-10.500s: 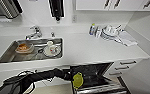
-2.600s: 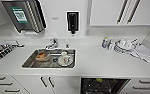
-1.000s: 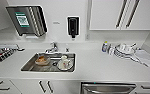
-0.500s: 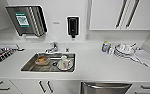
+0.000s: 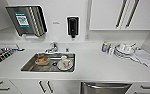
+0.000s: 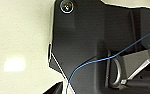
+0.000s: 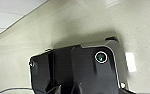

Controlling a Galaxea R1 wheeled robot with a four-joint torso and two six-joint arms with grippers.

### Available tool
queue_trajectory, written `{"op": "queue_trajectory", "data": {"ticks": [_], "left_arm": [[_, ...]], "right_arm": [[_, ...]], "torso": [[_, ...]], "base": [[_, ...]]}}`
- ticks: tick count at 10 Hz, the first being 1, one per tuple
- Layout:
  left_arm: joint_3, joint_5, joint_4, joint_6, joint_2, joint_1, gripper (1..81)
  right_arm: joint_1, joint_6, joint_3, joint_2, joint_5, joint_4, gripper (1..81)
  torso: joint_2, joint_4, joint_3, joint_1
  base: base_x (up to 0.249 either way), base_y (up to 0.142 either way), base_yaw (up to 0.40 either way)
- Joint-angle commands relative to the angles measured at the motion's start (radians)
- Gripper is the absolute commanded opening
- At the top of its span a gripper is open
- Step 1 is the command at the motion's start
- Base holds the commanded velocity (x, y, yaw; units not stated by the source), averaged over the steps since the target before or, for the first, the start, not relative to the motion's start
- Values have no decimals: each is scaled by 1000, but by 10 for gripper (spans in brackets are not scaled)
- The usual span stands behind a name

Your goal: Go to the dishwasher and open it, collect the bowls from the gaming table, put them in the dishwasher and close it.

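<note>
we face the white counter (image 5: 91, 67), and the dishwasher (image 5: 104, 88), steel front up, sits under its front edge, right of the sink (image 5: 49, 62). we can't tell how our claws stand. judging from here, the bar handle is low and cropped, so a blind reach could miss it.

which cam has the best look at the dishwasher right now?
Head view. The dishwasher sits at the bottom edge below the counter, steel front and bar handle visible, right of the sink. Both wrist views look at pale floor and the robot's own dark plate, so they give nothing of it.
</note>
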Motion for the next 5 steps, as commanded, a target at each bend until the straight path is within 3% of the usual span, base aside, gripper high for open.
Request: {"op": "queue_trajectory", "data": {"ticks": [1, 2, 3, 5], "left_arm": [[-7, 53, 7, 6, -13, -16, 811], [-4, 48, 6, 8, -19, -16, 811], [-4, 48, 6, 8, -21, -18, 811], [-2, 42, 19, 11, -19, -16, 811]], "right_arm": [[-56, -278, -29, -28, -103, 233, 811], [-99, -398, -35, -32, -144, 361, 811], [-125, -435, -46, -32, -171, 424, 811], [-151, -446, -50, -15, -191, 437, 811]], "torso": [[0, 0, 0, 0], [0, 0, 0, 0], [0, 0, 0, 0], [0, 0, 0, 0]], "base": [[0, 0, 0], [0, 0, 0], [0, 0, 0], [0, 0, 0]]}}
